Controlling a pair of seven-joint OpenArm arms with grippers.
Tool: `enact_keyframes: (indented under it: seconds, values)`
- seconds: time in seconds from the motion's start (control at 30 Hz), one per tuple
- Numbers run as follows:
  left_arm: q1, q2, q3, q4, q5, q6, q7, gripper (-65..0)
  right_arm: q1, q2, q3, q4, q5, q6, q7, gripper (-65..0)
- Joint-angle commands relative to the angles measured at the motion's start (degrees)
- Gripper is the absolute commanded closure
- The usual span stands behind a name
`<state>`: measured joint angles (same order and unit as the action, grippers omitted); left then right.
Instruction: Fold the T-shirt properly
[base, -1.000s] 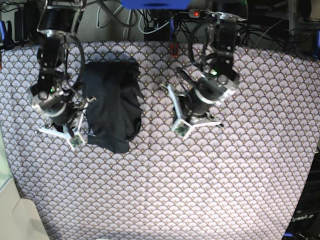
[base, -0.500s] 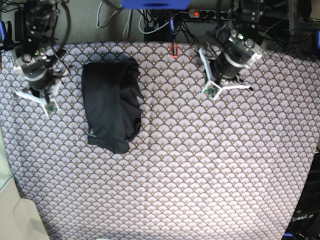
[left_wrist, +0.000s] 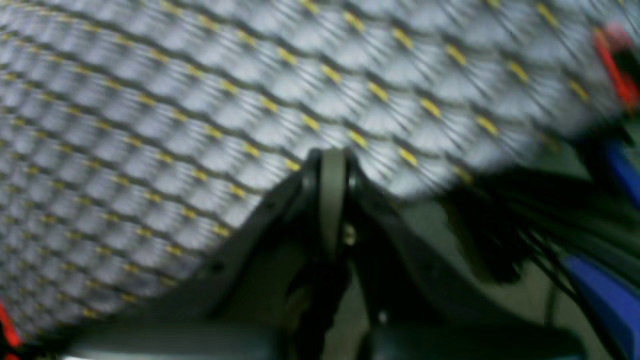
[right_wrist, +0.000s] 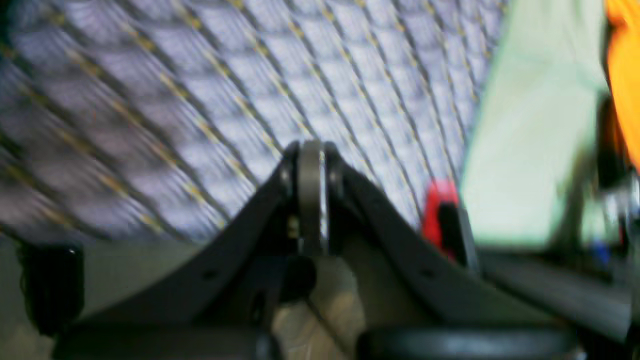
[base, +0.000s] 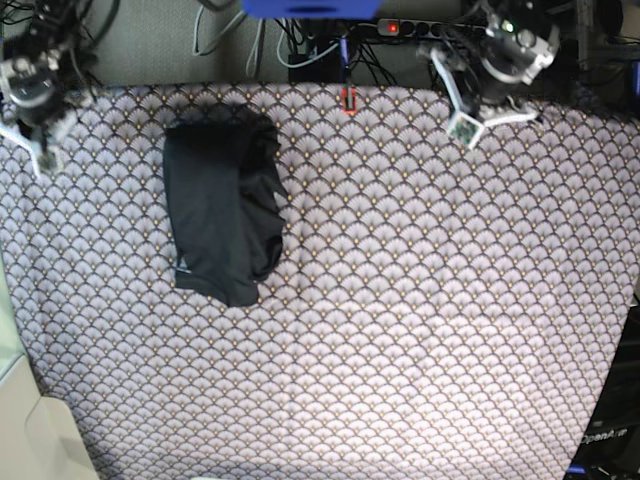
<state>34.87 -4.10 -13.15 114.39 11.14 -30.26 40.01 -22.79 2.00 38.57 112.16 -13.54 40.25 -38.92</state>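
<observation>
The black T-shirt (base: 222, 210) lies folded into a compact oblong on the patterned cloth at the back left, with a tiny pale tag near its front-left hem. It shows in neither wrist view. My left gripper (base: 468, 122) hangs over the table's far right edge, well away from the shirt. In its wrist view the left gripper (left_wrist: 332, 160) is shut and empty above the cloth. My right gripper (base: 40, 150) is at the far left corner, left of the shirt. Its wrist view shows the right gripper (right_wrist: 311, 150) shut and empty too.
A scallop-patterned tablecloth (base: 400, 320) covers the table. A red clamp (base: 347, 98) grips its far edge, and another red clamp (right_wrist: 440, 210) shows near the right gripper. Cables and a power strip (base: 400, 28) run behind the table. A pale green surface (base: 8, 350) borders the left side.
Both arms have pulled back from beside the T-shirt, up and outward to the table's far corners. The T-shirt has not moved. Both grippers stay shut.
</observation>
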Motion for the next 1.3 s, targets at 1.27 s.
enact_keyframes:
  seconds: [1.27]
  values:
    - [1.7, 2.6, -2.4, -40.9, 10.4, 0.9, -19.6, 0.0, 1.4, -6.1, 27.1, -31.6, -17.2, -0.2, 30.7, 0.0]
